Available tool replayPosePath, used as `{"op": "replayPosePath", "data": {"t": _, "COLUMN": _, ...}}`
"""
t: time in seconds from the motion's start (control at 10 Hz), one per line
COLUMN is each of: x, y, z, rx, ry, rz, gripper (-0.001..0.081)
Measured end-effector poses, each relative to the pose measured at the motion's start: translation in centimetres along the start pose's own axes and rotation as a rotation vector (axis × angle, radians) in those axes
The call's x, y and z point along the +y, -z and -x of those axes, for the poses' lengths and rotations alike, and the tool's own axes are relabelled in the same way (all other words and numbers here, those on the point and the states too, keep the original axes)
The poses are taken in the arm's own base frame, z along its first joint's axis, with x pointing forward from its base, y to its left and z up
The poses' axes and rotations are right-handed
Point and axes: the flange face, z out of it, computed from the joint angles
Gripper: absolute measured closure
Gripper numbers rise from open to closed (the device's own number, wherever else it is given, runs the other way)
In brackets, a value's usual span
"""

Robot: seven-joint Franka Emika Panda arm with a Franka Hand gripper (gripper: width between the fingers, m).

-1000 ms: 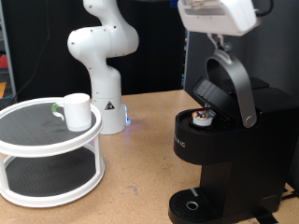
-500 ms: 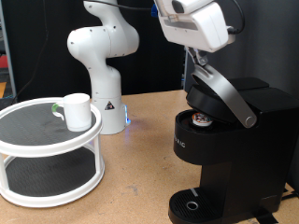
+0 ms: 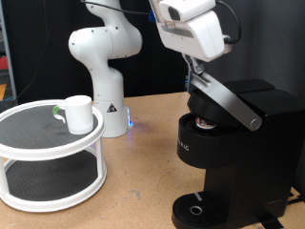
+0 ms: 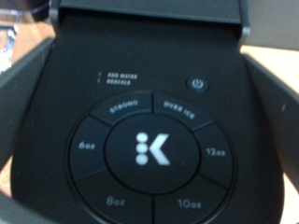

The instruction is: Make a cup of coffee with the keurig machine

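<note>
The black keurig machine (image 3: 229,153) stands at the exterior view's right, its lid (image 3: 224,100) with the silver-grey handle lowered most of the way. A small pod (image 3: 200,121) still shows in the open chamber under it. My gripper (image 3: 194,69) hangs from the white hand and presses on the upper end of the lid handle. In the wrist view the lid's top fills the picture, with its round button panel (image 4: 151,151) close under the hand. The white cup (image 3: 78,113) stands apart on the upper shelf at the exterior view's left.
A white round two-tier stand (image 3: 48,157) holds the cup at the left. The white robot base (image 3: 103,67) stands behind it. The round drip tray (image 3: 195,210) sits bare at the machine's foot. The wooden tabletop (image 3: 138,181) lies between the stand and the machine.
My hand has moved down and to the exterior view's left, pushing the lid from raised to nearly closed. The cup has not moved.
</note>
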Motion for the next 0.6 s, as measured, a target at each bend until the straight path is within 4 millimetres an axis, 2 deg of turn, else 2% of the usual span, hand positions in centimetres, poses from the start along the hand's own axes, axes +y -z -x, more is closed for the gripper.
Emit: {"op": "replayPosePath", "data": {"t": 0.6, "x": 2.8, "y": -3.7, "z": 3.2, "rx": -0.048, "ry": -0.036, "rz": 0.024, "gripper": 0.0801}}
